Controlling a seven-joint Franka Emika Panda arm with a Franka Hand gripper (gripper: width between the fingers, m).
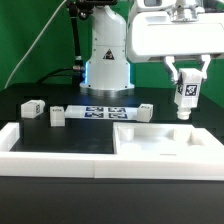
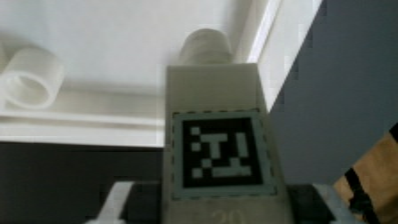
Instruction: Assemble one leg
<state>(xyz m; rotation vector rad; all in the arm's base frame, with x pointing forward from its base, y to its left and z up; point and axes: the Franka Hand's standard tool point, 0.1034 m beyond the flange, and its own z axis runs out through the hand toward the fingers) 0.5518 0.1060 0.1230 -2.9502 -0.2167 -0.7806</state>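
While jaws clamp leg (image 1: 185, 104) upright | above wht panel (image 1: 165, 138) | tags visible

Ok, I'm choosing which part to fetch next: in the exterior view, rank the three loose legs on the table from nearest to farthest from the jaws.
1. Right loose leg, at the marker board's right end in the exterior view.
2. Middle loose leg, just beyond the board's left end.
3. Left loose leg, farthest left.

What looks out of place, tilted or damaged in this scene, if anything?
Nothing stands out. The leg sits about upright in the gripper, above the white panel. Three more small white blocks lie loose and apart on the black table, none visibly broken.
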